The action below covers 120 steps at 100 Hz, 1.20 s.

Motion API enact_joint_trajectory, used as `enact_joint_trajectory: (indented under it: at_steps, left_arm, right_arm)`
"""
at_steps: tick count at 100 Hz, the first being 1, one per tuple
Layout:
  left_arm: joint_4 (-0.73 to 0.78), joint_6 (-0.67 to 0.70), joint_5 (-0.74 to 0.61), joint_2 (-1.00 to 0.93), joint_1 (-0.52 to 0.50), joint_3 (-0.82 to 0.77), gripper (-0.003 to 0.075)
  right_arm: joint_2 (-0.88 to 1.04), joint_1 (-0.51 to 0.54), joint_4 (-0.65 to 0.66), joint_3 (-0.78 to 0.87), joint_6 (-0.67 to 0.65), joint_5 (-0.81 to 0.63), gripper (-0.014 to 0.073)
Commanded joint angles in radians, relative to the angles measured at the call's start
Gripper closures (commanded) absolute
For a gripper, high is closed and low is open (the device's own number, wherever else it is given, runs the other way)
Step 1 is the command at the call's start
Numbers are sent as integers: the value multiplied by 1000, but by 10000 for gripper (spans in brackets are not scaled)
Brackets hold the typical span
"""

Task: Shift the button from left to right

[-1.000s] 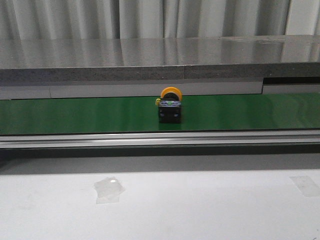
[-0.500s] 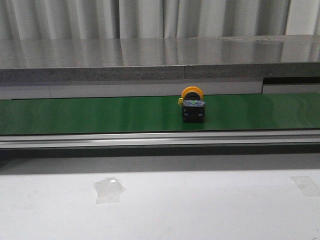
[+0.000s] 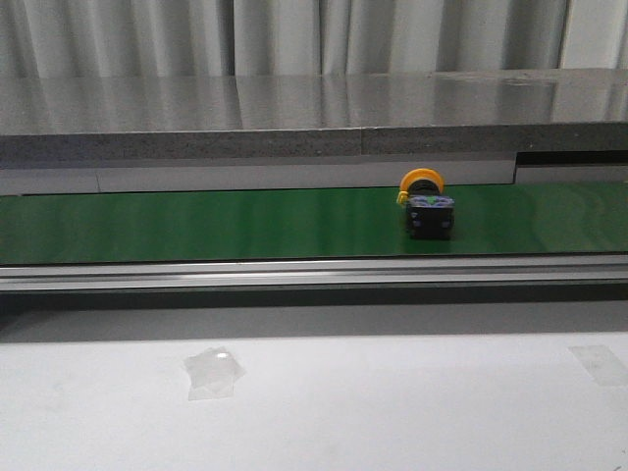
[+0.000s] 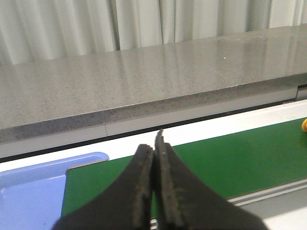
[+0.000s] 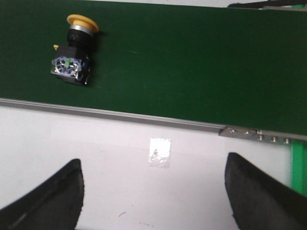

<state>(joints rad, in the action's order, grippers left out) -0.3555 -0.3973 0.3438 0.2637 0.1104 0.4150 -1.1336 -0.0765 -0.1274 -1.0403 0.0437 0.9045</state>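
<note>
Ahead of me, pale pleated curtains (image 3: 294, 34) hang along the back wall. Below them runs a long speckled grey stone ledge (image 3: 294, 118), glossy with soft reflected light. Nearest me lies a white tabletop (image 3: 392, 412), bearing two clear tape patches (image 3: 213, 372).

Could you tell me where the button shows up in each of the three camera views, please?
Front view: the button stands on the green belt, right of centre.
Left wrist view: only a sliver of its yellow cap shows at the frame edge.
Right wrist view: it stands upright on the belt.
Shared landmark: the green belt.
</note>
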Motion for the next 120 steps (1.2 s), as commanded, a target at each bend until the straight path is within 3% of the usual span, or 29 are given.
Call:
enact_joint_trajectory:
  at_steps: [1, 42, 85, 120]
  left_arm:
    - [-11, 2, -74, 9, 7, 25, 740]
    - [-11, 2, -74, 9, 7, 25, 740]
    - [-11, 2, -74, 9, 7, 25, 740]
    - [-11, 2, -74, 9, 7, 25, 740]
  right_arm:
    - [-51, -2, -40, -71, 44, -35, -3]
    - [-343, -16, -76, -215, 137, -93, -3]
    - [-453, -71, -64, -225, 161, -214, -3]
    - [-541, -70, 67, -225, 160, -261, 1]
